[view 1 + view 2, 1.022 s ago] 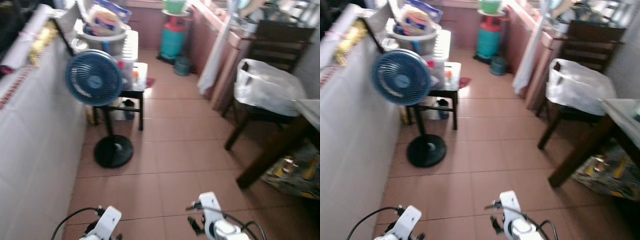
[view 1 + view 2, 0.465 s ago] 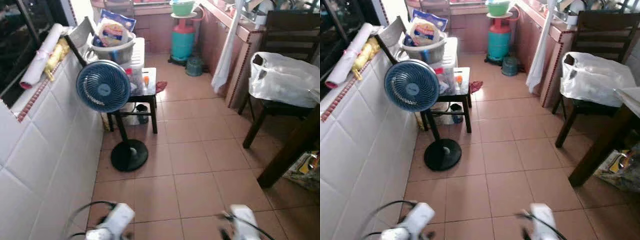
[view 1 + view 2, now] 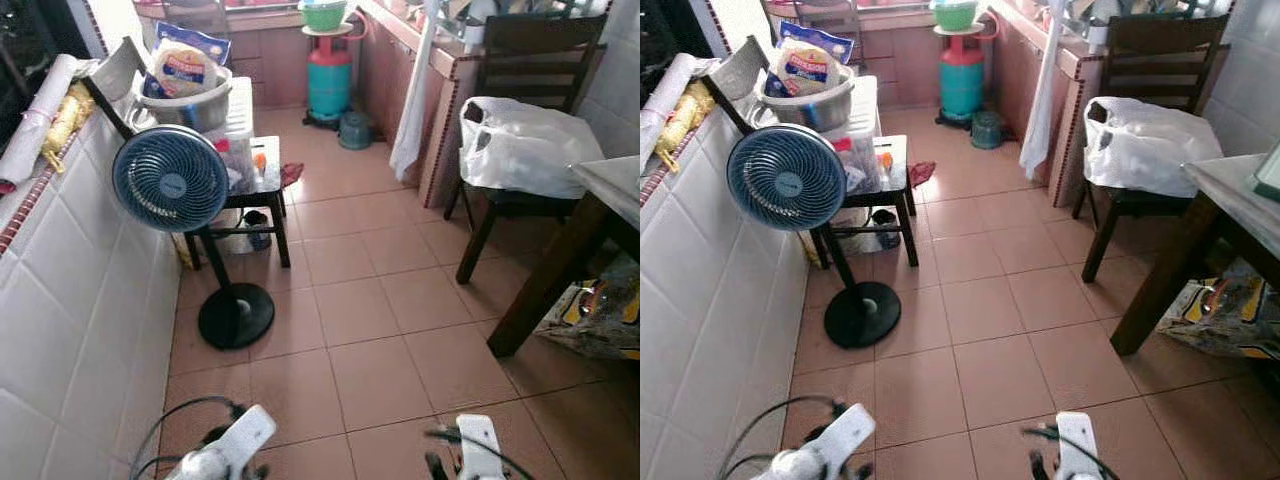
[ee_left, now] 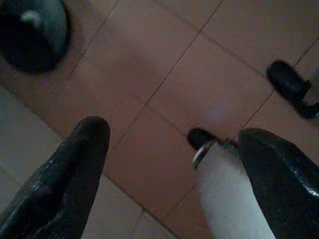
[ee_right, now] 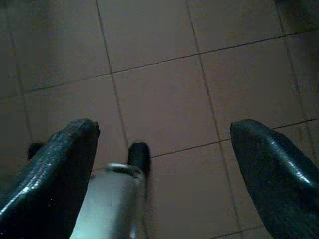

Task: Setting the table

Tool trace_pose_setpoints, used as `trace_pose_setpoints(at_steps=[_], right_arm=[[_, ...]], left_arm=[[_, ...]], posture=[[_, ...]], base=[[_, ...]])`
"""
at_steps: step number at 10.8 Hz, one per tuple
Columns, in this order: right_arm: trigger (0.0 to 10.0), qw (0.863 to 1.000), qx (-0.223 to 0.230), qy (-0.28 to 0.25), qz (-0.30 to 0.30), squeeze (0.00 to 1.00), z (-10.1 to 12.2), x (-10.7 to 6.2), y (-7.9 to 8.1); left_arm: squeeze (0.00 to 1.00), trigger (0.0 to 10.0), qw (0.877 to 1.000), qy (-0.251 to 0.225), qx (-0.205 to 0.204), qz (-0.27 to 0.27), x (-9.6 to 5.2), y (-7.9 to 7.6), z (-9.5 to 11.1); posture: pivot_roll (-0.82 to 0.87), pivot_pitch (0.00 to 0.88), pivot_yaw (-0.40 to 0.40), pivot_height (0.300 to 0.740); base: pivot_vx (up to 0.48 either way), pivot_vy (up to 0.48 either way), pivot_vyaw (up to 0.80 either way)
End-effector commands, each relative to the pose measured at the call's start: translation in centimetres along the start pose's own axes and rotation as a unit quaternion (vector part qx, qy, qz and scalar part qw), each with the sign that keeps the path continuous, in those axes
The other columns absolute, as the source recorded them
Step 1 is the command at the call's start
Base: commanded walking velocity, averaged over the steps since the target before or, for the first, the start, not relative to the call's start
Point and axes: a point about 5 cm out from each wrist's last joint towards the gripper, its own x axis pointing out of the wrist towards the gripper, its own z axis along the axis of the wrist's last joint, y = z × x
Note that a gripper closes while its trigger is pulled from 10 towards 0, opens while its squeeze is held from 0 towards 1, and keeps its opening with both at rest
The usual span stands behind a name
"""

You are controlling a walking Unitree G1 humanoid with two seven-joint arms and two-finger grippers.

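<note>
Task barely begun, seemingly. Left gripper point(image 4: 169, 169) and right gripper point(image 5: 164, 164) spread wide, empty, hanging over floor tiles point(image 3: 370, 370). Table point(image 3: 1230, 200) ahead-right of right gripper, well apart; tableware unseen.

a blue standing fan point(image 3: 170, 180) is standing at the left beside the white tiled wall point(image 3: 70, 330), with a dark chair holding things point(image 3: 262, 185) just behind it. at the right, a white plastic bag point(image 3: 525, 147) is lying on a dark wooden chair point(image 3: 520, 60), beside a dark wooden table point(image 3: 590, 215).

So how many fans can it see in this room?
1. A blue standing fan stands on the tiled floor by the white tiled wall, at the robot's left. Others may be hidden.
</note>
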Motion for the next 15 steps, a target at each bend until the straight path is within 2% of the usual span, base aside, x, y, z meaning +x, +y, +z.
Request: trace_pose_setpoints(at_steps=[1, 2, 3, 4, 7, 11, 12, 13, 14, 15], right_arm=[[10.0, 1.000, -0.008, 0.018, 0.006, 0.00, -0.5, 0.1, 0.8], [10.0, 0.999, -0.041, 0.033, 0.013, 0.00, -1.0, 0.0, 1.4], [10.0, 0.998, -0.053, 0.030, 0.027, 0.00, -0.6, 0.2, 2.1], [10.0, 0.996, -0.076, 0.031, 0.035, 0.00, -0.2, 0.3, 2.4], [10.0, 0.993, -0.107, 0.017, 0.041, 0.00, 1.9, 0.7, 2.6], [10.0, 0.988, -0.139, 0.022, 0.064, 0.00, 1.8, 0.7, 3.4], [10.0, 0.987, -0.146, 0.026, 0.066, 0.00, 1.6, 0.7, 3.4], [10.0, 0.987, -0.145, 0.035, 0.060, 0.00, 0.9, 0.5, 2.6], [10.0, 0.988, -0.138, 0.043, 0.055, 0.00, 0.0, 0.3, 2.0], [10.0, 0.989, -0.131, 0.046, 0.052, 0.00, -0.5, 0.1, 1.5]], left_arm=[[0.00, 10.0, 0.999, 0.004, -0.043, 0.015, -0.1, 0.2, -0.5], [0.00, 10.0, 0.997, 0.003, -0.072, 0.017, -0.1, -0.2, -0.8], [0.00, 10.0, 0.998, 0.013, -0.066, 0.009, -0.1, -1.0, -1.4], [0.00, 10.0, 0.998, 0.012, -0.068, 0.011, -0.1, -1.0, -1.4], [0.00, 10.0, 0.998, 0.018, -0.049, 0.026, -0.2, -0.4, -1.4], [0.00, 10.0, 0.997, 0.020, -0.065, 0.036, -0.2, -0.3, -1.4], [0.00, 10.0, 0.997, 0.019, -0.064, 0.037, -0.2, -0.4, -1.3], [0.00, 10.0, 0.997, 0.014, -0.056, 0.044, -0.1, -0.4, -1.1], [0.00, 10.0, 0.995, 0.008, -0.067, 0.068, -0.1, -0.1, -0.9], [0.00, 10.0, 0.990, 0.004, -0.107, 0.087, -0.1, 0.4, -0.6]], posture=[[0.03, 0.000, 0.032, 0.740], [0.06, 0.000, 0.026, 0.740], [0.07, 0.000, 0.012, 0.740], [0.08, 0.000, 0.004, 0.740], [0.11, 0.000, -0.029, 0.740], [0.13, 0.000, -0.052, 0.740], [0.14, 0.000, -0.053, 0.740], [0.14, 0.000, -0.058, 0.740], [0.14, 0.000, -0.054, 0.740], [0.14, 0.000, -0.051, 0.740]], base=[[0.000, 0.000, 0.00], [0.000, 0.000, 0.00], [0.000, 0.000, 0.00], [0.000, 0.000, 0.00], [0.000, 0.000, -0.70], [0.000, 0.000, -0.69], [0.000, 0.000, -0.69], [0.000, 0.000, -0.69], [0.000, 0.000, -0.69], [0.000, 0.000, -0.69]])
